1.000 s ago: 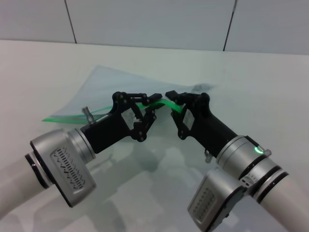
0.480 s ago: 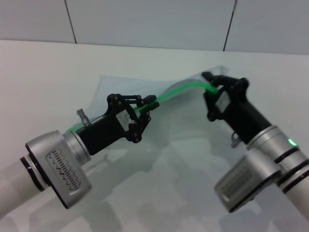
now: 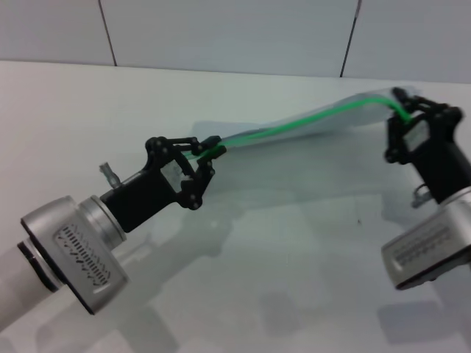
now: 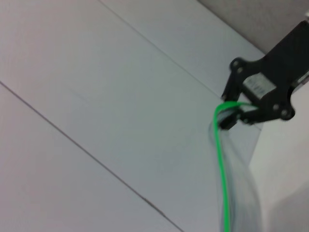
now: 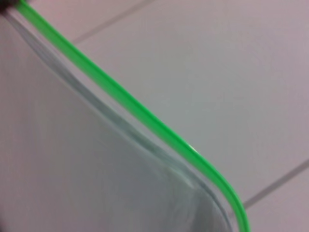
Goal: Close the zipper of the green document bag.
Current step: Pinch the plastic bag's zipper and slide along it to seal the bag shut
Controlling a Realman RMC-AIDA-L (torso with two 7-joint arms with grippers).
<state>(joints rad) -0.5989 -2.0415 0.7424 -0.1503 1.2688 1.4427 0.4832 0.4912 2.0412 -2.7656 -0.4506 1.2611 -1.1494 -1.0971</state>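
Observation:
The green document bag [image 3: 331,125] hangs above the table, stretched between my two grippers as a translucent pale sheet. Its bright green zipper [image 3: 294,123] runs along the upper edge. My left gripper [image 3: 212,149] is shut on the bag's green edge at the nearer end. Up at the far right, my right gripper [image 3: 401,99] is shut on the zipper's other end; I cannot make out the slider tab. In the left wrist view the zipper [image 4: 221,164] and the bag [image 4: 241,193] lead away to the right gripper [image 4: 231,116]. The right wrist view shows the zipper [image 5: 145,116] edging the bag [image 5: 72,159].
A white table [image 3: 294,243] lies under both arms. A white tiled wall [image 3: 221,29] stands behind its far edge. The bulky silver wrists of both arms hang over the near part of the table.
My right gripper has travelled up and to the right with its end of the green zipper, away from the left gripper. The bag has been pulled out long between them. My left gripper has drifted slightly left.

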